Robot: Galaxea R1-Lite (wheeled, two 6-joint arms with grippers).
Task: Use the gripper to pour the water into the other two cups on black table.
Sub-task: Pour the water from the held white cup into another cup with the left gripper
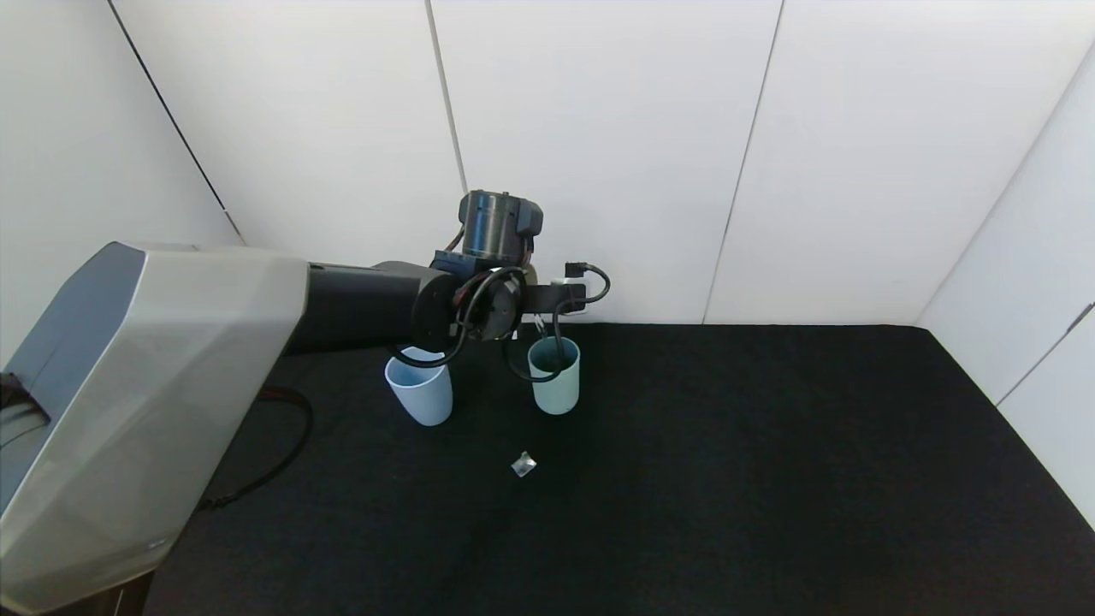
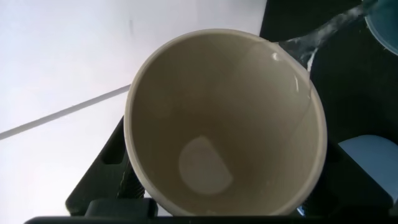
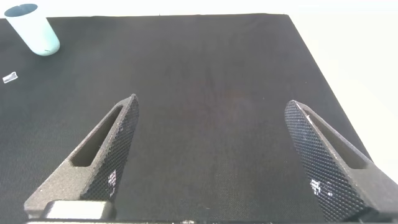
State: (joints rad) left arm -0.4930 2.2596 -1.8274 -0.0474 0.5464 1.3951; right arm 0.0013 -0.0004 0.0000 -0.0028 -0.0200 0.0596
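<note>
My left gripper (image 1: 547,301) reaches over the back of the black table (image 1: 770,470), above the two cups. It is shut on a cream-white tumbler (image 2: 224,124), which is tilted. A thin stream of water (image 2: 323,32) runs off its rim toward the teal-green cup (image 1: 555,375), whose rim shows in the left wrist view (image 2: 385,25). The light blue cup (image 1: 420,387) stands upright to its left and also shows in the left wrist view (image 2: 367,155). The tumbler is hidden behind the wrist in the head view. My right gripper (image 3: 211,124) is open and empty over bare table, far from the teal-green cup (image 3: 34,28).
A small crumpled clear scrap (image 1: 523,464) lies on the table in front of the cups and shows in the right wrist view (image 3: 9,78). A black cable (image 1: 282,445) loops at the table's left. White wall panels (image 1: 599,128) stand close behind the cups.
</note>
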